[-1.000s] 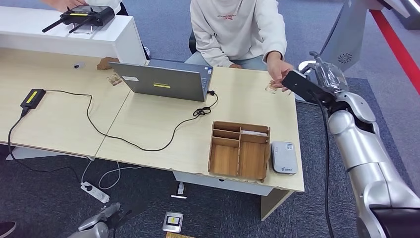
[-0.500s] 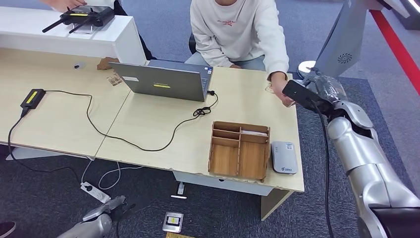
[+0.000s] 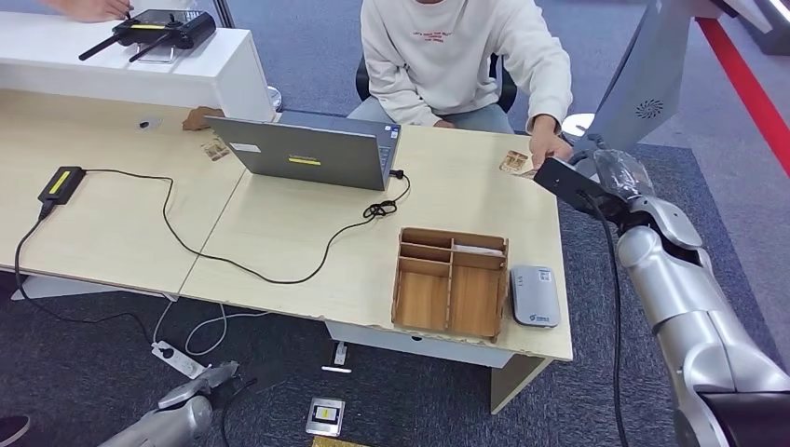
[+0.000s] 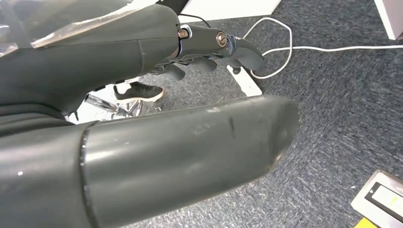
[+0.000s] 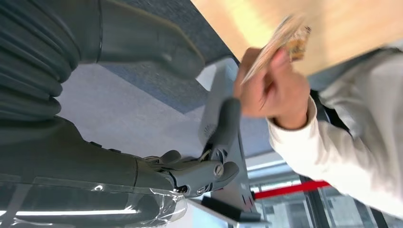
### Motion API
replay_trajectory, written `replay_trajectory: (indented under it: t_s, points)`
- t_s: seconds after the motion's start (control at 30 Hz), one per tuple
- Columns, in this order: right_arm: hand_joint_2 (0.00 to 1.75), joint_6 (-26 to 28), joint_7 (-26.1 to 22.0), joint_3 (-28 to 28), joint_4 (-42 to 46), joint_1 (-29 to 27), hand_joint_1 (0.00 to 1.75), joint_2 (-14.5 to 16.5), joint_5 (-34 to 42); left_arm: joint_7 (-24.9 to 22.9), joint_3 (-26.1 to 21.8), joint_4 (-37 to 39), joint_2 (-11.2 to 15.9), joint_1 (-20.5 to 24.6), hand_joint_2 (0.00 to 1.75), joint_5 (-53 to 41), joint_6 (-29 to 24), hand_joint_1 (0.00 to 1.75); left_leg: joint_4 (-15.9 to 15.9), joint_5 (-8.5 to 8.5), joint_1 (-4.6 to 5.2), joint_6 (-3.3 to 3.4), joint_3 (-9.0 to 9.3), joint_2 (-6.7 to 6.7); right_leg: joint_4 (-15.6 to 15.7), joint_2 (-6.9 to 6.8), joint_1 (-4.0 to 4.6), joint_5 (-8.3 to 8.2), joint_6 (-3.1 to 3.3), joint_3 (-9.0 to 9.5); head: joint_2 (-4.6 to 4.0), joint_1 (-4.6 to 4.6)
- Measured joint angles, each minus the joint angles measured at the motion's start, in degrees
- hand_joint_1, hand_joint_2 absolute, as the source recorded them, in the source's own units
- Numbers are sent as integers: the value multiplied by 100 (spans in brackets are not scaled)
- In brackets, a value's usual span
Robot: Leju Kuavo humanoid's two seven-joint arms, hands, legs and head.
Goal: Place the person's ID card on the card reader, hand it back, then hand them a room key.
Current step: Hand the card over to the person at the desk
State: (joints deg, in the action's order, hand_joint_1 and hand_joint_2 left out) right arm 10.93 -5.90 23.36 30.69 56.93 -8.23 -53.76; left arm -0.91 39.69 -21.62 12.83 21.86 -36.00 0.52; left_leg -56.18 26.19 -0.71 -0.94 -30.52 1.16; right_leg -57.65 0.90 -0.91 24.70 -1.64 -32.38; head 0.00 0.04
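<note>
tan, blurred id card pinched in the person's hand, over the desk's far right corner. right hand just beside it, off the desk edge, fingers apart and holding nothing. grey card reader flat near the front right corner, just right of the wooden organizer. laptop farther back, black cable trailing across the top. left hand hanging low over the carpet, fingers loosely bent around nothing.

ID card | in person's fingers, far table edge || card reader | flat, beside organizer
</note>
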Motion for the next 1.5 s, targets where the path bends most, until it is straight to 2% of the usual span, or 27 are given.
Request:
replay_trajectory:
  t_s: [0.27,0.43,0.6,0.67,0.77,0.9,0.97,1.2,1.5]
  points:
    - [175,484,-370,-80,214,99,0,-76,253,74,43,0,0,-7,0,-4,-72,0,0,-4,0,0,4,0,-1,0,0,-3,1,3,0,0]
    - [175,953,-847,-389,851,108,0,-212,1273,143,56,1,0,-116,0,137,-293,0,-2,-3,2,1,4,0,-1,0,-1,-2,1,3,0,1]
    - [175,956,-880,-741,1691,49,0,-394,2006,163,64,9,-1,-283,0,345,-483,0,-2,-1,2,1,3,0,1,0,-1,-1,0,3,0,1]
    - [175,941,-869,-887,2039,-64,0,-421,2517,158,56,11,-2,-370,0,518,-599,0,-2,-1,2,1,4,-1,1,0,-1,-1,0,4,0,0]
    - [175,731,-728,-1114,2537,-306,0,-444,3511,156,40,21,-2,-552,0,765,-772,0,-2,-1,1,1,5,-1,1,0,0,-1,0,5,0,0]
    - [175,19,-151,-1313,3100,-794,0,-415,5467,158,-37,56,-2,-771,0,1148,-921,0,-1,-1,-5,0,6,-1,1,0,1,-1,1,10,0,1]
    - [175,-167,17,-1347,3328,-1088,0,-384,6131,166,-85,79,0,-872,0,1302,-999,0,-1,-2,-5,0,6,-1,1,0,1,-1,1,10,0,0]
    - [175,-488,475,-1341,3880,-1871,0,-316,7388,172,-216,139,2,-1114,0,1660,-1189,0,0,-2,-6,0,6,0,1,-1,11,0,1,11,0,0]
    - [175,-689,767,-1298,4291,-2488,0,-196,8082,203,-313,215,16,-1226,0,1911,-1315,0,0,-2,-5,0,5,0,1,-1,13,0,1,13,0,1]
